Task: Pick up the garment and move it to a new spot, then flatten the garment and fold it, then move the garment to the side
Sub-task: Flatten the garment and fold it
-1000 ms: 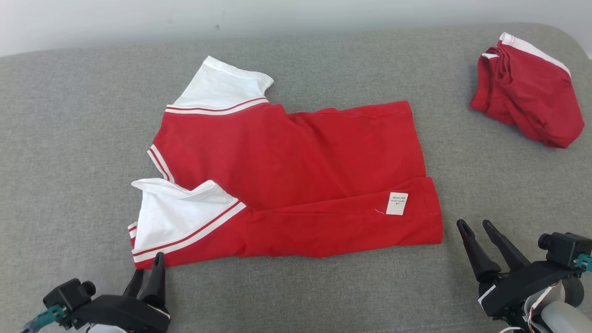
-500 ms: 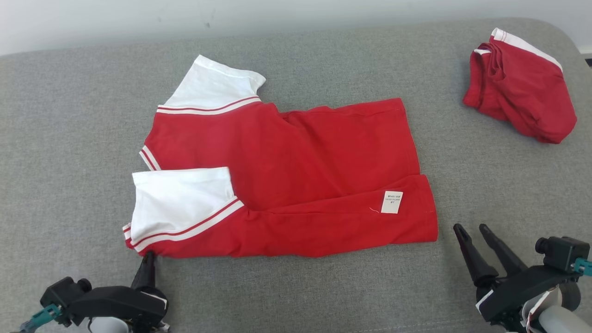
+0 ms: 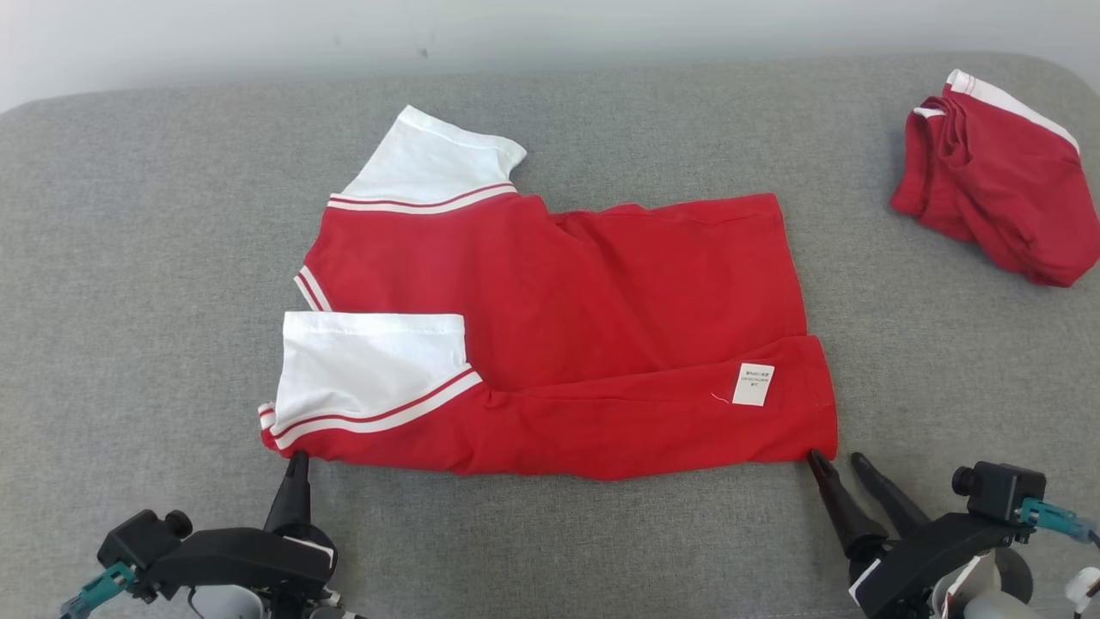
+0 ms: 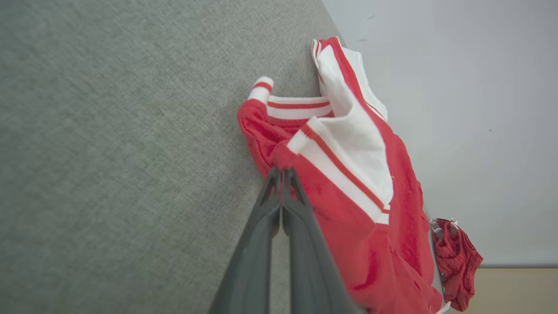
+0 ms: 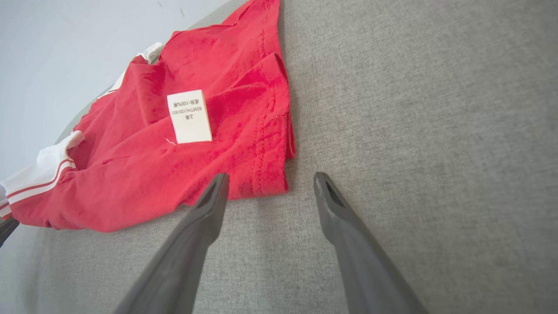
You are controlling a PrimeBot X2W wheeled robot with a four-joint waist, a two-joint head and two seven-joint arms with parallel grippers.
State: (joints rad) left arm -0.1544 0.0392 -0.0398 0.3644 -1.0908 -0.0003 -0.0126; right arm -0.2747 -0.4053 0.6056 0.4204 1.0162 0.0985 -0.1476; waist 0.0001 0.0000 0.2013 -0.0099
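In the head view, the red short-sleeved shirt (image 3: 559, 327) with white, red-striped sleeves lies spread out in the middle of the grey woven cushion (image 3: 129, 258). Its near long edge is folded over, so a small white care label (image 3: 754, 383) faces up near the right hem. The left gripper (image 3: 296, 460) points at the shirt's near left corner, tip touching the cloth, and the right gripper (image 3: 838, 464) sits at the near right corner. A bundled red-and-white garment (image 3: 997, 198) rests well apart at the far right. In the left wrist view the two dark fingers are pressed together, tips against the red corner below the white sleeve — whether cloth is pinched between them I cannot tell. In the right wrist view the fingers stand apart, holding nothing — the hem corner lies just beyond the gap, with one fingertip overlapping its edge.
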